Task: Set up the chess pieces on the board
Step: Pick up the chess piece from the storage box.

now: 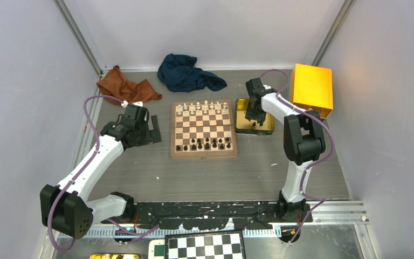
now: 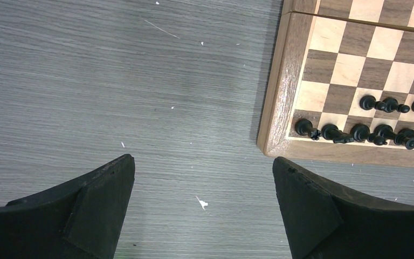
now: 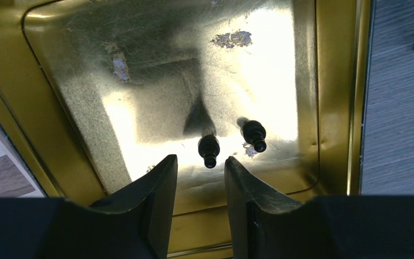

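Fingers parted and empty, the right gripper (image 3: 200, 162) could flick the nearer black pawn (image 3: 209, 150) across the gold tray (image 3: 334, 81) by closing off-centre.

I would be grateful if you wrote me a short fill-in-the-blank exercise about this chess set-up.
1. The gold tray holds ___ black pieces.
2. The right gripper hovers above that tray with its jaws ___.
3. The left gripper hangs over the table, holding ___.
4. On the board, the white pieces line the ___ side, away from the arms.

Missing words: two; open; nothing; far.
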